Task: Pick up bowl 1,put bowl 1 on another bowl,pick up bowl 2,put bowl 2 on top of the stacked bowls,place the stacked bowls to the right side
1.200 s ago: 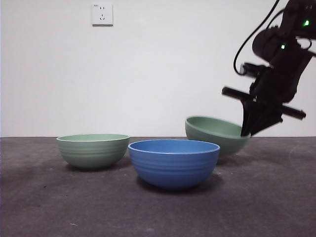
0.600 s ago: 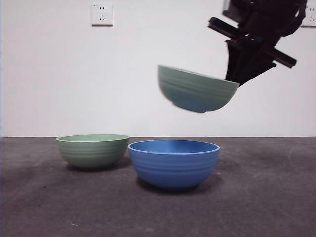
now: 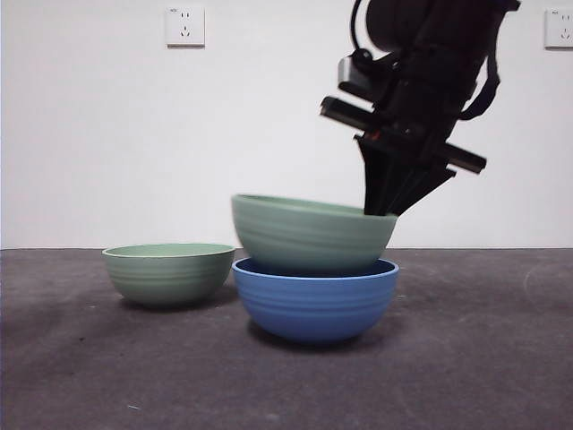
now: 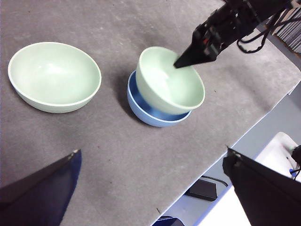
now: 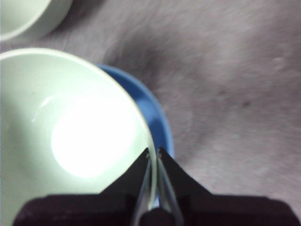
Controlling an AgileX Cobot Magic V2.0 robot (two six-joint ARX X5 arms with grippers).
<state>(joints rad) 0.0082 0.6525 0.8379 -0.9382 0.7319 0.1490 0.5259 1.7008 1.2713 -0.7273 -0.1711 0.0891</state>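
Note:
My right gripper (image 3: 383,208) is shut on the right-hand rim of bowl 1 (image 3: 309,235), a pale green ribbed bowl. In the right wrist view the gripper (image 5: 154,151) pinches that rim, with the blue bowl beside it. Bowl 1 hangs slightly tilted, its bottom sunk inside the rim of the blue bowl (image 3: 315,300), the other bowl. Bowl 2 (image 3: 168,271), also pale green, stands alone on the table to the left. The left wrist view looks down on bowl 1 (image 4: 170,80), the blue bowl (image 4: 141,106) and bowl 2 (image 4: 54,75). My left gripper (image 4: 153,150) stays open, well apart from the bowls.
The dark table (image 4: 141,179) ends at an edge (image 4: 263,117) not far beyond the blue bowl. A white wall with a socket (image 3: 185,26) stands behind the table.
My right gripper lifted bowl 1 from the table at the right, carried it left through the air, and has lowered it into the blue bowl. Bowl 2 and the blue bowl stayed put.

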